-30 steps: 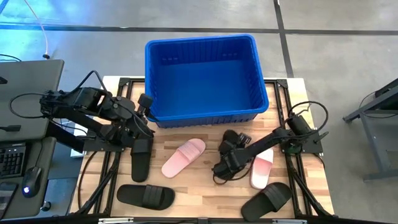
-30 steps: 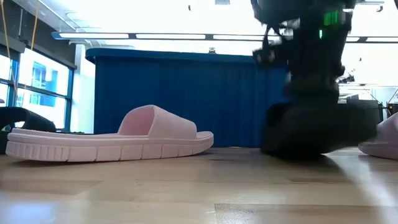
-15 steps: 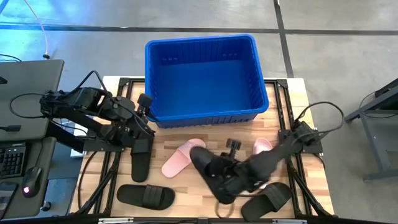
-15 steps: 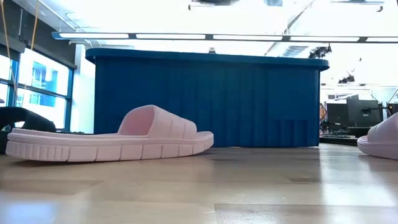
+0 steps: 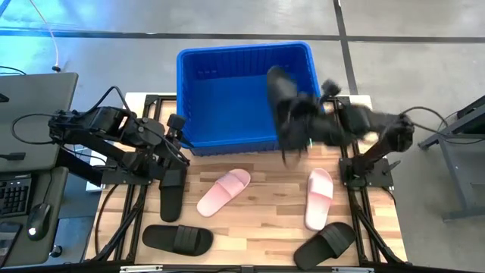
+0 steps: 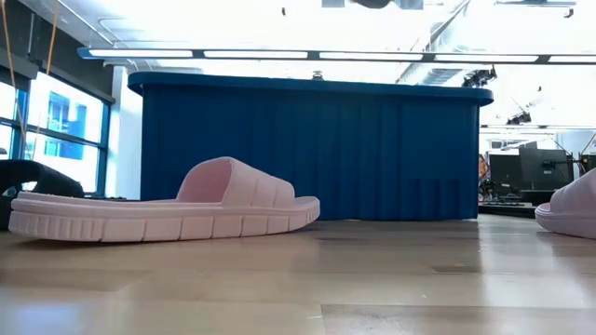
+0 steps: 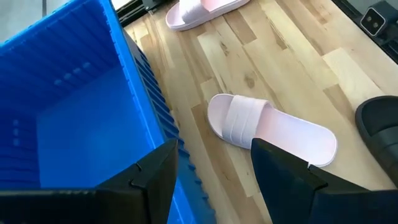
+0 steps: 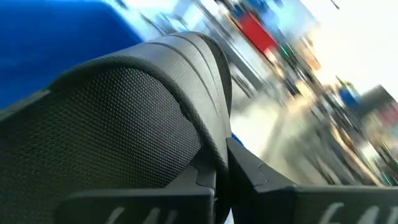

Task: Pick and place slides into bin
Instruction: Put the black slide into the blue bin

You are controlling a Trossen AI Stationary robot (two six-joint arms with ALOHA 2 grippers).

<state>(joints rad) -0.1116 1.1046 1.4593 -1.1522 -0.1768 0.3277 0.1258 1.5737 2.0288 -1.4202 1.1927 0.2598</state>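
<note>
Wooden tabletop (image 5: 258, 208) under me, bright blue bin (image 5: 227, 91) at its far edge, and my right gripper (image 5: 303, 125) is up over the bin's right wall with a black slide (image 5: 286, 106) clamped in its fingers. In the right wrist view that slide (image 8: 143, 118) fills the picture, strap bulging, the fingers pinched on its edge.

It hangs over the rim rather than clear inside. If I let go now, I judge it could catch the thick rim and tip out onto the table. The arm shows blurred (moving fast, I'd say), so a swinging slide might also slip the grip early.

On the table lie two pink slides, one mid-table (image 5: 223, 191), one to the right (image 5: 319, 199), and three black ones: one at the left (image 5: 172, 193), one at the near left (image 5: 178, 240), one at the near right (image 5: 326, 244). The bin looks empty so far.

My left gripper (image 5: 177, 133) waits just beside the bin's left corner, fingers spread apart in the left wrist view (image 7: 211, 180). It sits near the wall, so a nudge could shove the bin off its spot.
</note>
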